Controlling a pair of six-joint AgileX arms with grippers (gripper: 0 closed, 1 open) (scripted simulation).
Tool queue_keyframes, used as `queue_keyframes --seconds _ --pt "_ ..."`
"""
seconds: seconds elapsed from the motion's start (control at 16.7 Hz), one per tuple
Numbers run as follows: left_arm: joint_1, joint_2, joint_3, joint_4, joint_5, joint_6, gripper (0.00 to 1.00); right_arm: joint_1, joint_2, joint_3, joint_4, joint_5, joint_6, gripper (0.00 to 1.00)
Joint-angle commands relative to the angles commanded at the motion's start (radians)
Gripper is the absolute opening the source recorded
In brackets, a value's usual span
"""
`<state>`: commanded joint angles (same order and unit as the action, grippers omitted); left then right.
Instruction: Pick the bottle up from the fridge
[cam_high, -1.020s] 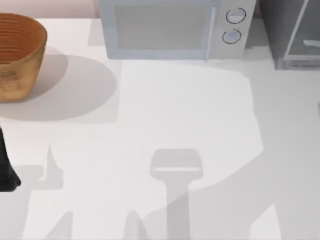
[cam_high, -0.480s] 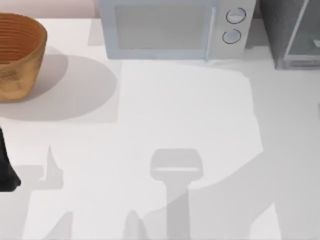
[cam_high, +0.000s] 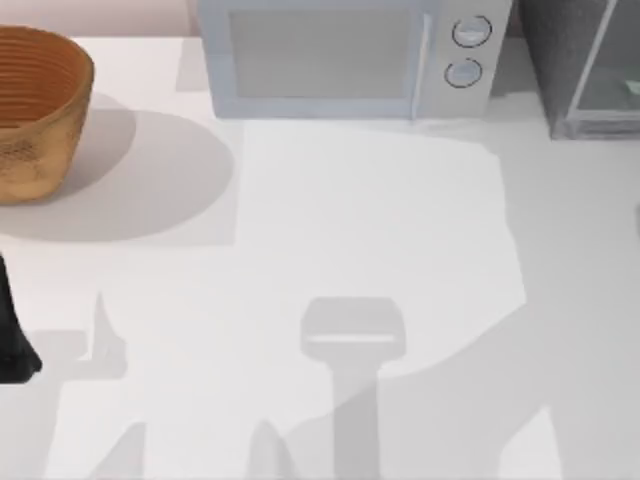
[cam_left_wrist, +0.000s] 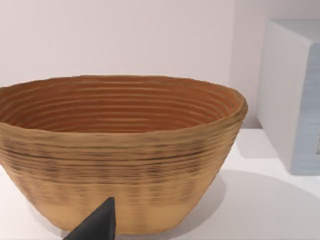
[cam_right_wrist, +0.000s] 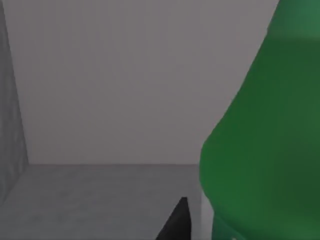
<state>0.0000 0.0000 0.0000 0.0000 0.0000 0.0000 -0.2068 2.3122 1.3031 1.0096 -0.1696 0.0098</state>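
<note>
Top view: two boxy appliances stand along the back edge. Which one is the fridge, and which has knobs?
The fridge is the dark grey cabinet at the back right corner. The pale microwave left of it has the two round knobs.

No readable text, label, brand or number appeared on the microwave (cam_high: 340, 60), including beside its two knobs.

Setting: a rendered kitchen mock-up. A plain white bench (cam_high: 400, 230) carries household appliances along its far edge: a pale boxy microwave (cam_high: 345, 58) with a glazed door and two round knobs, and, at the far right, a dark grey boxy fridge (cam_high: 560, 60) with a pale glassy door panel. A ribbed, tan woven basket (cam_high: 35, 105) stands at the far left. A blank pale wall (cam_left_wrist: 125, 35) rises behind the bench.
</note>
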Motion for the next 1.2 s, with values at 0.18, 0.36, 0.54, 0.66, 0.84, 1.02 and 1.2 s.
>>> queue_keyframes --seconds 0.18,0.36,0.54,0.66,0.84,1.02,1.2 --pt "0.000 0.000 0.000 0.000 0.000 0.000 1.00 0.000 0.000 0.000 0.000 0.000 0.000 0.00" --pt "0.000 0.000 0.000 0.000 0.000 0.000 1.00 -0.003 -0.004 0.000 -0.003 0.000 0.001 0.00" --pt "0.000 0.000 0.000 0.000 0.000 0.000 1.00 -0.004 -0.046 0.010 -0.058 0.000 0.000 0.00" --pt "0.000 0.000 0.000 0.000 0.000 0.000 1.00 -0.004 -0.084 0.020 -0.109 0.000 0.002 0.00" --pt "0.000 0.000 0.000 0.000 0.000 0.000 1.00 -0.003 -0.122 0.032 -0.153 -0.002 0.003 0.00" --pt "0.000 0.000 0.000 0.000 0.000 0.000 1.00 -0.003 -0.118 0.028 -0.151 -0.002 0.004 0.00" --pt "0.000 0.000 0.000 0.000 0.000 0.000 1.00 -0.008 -0.145 -0.011 -0.136 -0.007 0.003 0.00"
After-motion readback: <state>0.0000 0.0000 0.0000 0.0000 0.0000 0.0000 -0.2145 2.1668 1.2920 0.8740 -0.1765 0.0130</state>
